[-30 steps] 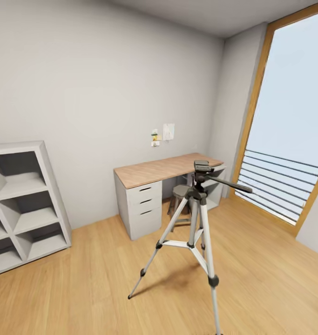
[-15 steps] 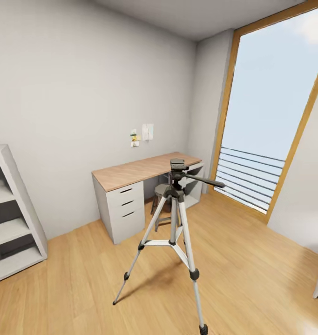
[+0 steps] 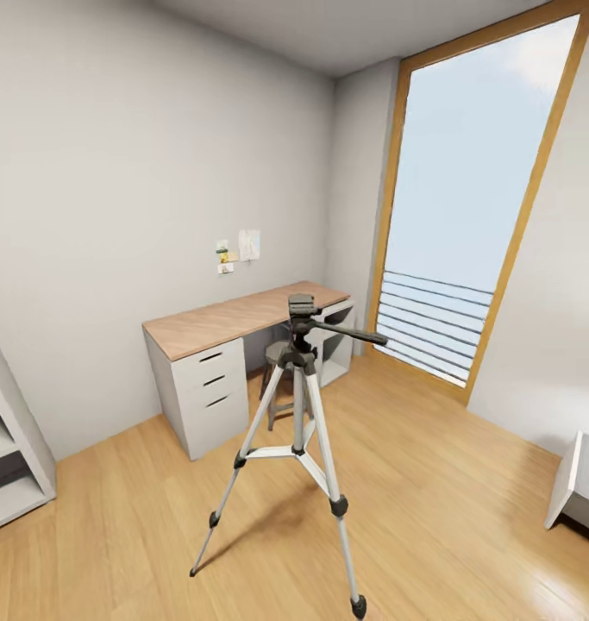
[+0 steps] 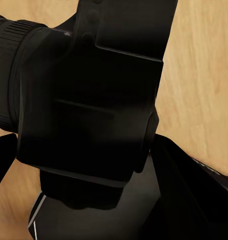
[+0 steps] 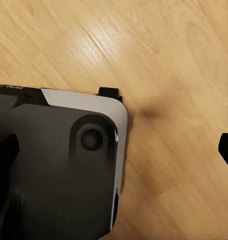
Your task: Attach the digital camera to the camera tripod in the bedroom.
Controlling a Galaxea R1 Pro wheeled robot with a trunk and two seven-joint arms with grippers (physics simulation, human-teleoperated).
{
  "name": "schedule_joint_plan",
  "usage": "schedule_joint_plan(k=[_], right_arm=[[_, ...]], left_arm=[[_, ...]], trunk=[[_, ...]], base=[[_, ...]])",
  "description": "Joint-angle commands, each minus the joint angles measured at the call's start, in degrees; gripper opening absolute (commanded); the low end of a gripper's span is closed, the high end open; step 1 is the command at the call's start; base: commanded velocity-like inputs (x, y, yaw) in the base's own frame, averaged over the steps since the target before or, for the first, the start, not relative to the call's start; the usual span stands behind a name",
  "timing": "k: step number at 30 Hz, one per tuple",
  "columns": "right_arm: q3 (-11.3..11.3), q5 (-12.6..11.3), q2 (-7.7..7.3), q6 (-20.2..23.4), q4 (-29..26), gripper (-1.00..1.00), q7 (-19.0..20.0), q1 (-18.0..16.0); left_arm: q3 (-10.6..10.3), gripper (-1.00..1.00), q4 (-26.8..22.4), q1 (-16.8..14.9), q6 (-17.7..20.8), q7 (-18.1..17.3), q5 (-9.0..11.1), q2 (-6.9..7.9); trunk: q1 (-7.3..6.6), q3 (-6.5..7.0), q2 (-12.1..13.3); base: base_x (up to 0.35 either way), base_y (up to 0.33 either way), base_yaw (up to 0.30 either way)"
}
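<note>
So my left gripper (image 4: 93, 200) is clamped on the digital camera (image 4: 88, 95), and the camera tripod (image 3: 298, 414) stands dead ahead mid-floor, bare head up, right gripper's state I can't tell.

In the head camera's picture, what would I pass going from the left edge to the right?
White shelves → desk → tripod → tall window → a white piece of furniture at the right edge.
</note>
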Motion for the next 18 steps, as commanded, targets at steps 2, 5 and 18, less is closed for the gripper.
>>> schedule_joint_plan(k=[2, 5, 18], right_arm=[[-0.4, 0.6, -0.05, -0.3, 0.2, 1.0, 0.1, -0.1], [-0.3, 0.7, -0.06, -0.3, 0.2, 1.0, 0.1, -0.1], [-0.2, 0.8, -0.11, -0.2, 0.2, 1.0, 0.1, -0.1]], left_arm=[[-0.5, -1.0, 0.0, 0.0, 0.0, 0.1, 0.3, 0.0], [-0.5, -1.0, 0.0, 0.0, 0.0, 0.1, 0.3, 0.0], [-0.4, -1.0, 0.0, 0.0, 0.0, 0.3, 0.3, 0.08]], trunk=[[0.02, -0.08, -0.1], [0.02, -0.08, -0.1], [0.02, -0.08, -0.1]], base=[[0.16, -0.102, -0.018], [0.171, -0.11, -0.009], [0.145, -0.082, -0.001]])
